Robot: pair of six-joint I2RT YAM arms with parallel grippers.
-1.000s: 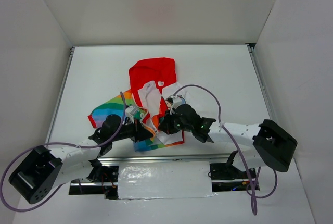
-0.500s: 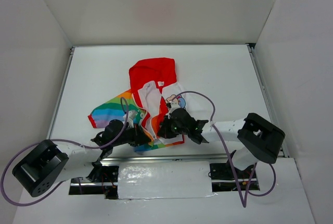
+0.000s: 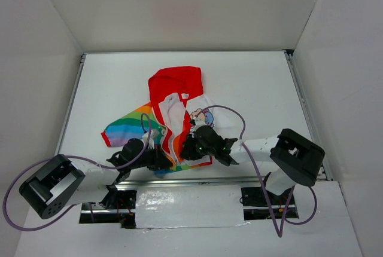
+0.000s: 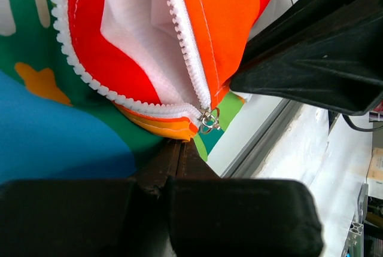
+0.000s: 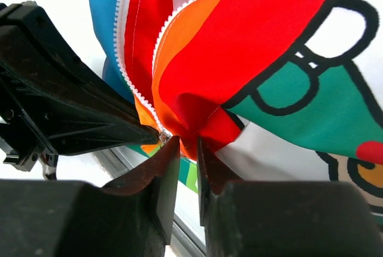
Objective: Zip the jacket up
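Jacket [image 3: 173, 116] lies open-fronted on the white table [image 3: 251, 83], near my edge and about centred between my two bases. Red hood [image 3: 175, 80] points to the far side, rainbow sleeve [image 3: 122, 130] spreads out to my left, cartoon print panel [image 3: 203, 115] sits on the right half. Both my arms meet low over the bottom hem. Left gripper [image 4: 179, 149]: jaws pressed fully together, tips right at the orange hem edge, with the cloth apparently nipped between them. The small metal slider [image 4: 207, 119] hangs just above those tips, at the bottom end of the white zipper teeth [image 4: 185, 36]. The two rows of teeth part from there and run away separately, so the front is unzipped. Right gripper [image 5: 188, 146]: a narrow slot shows between the fingers, and a red fold of hem dips into its mouth. I cannot tell whether that fold is actually clamped. The two grippers sit nearly tip to tip, close to the table's near edge.
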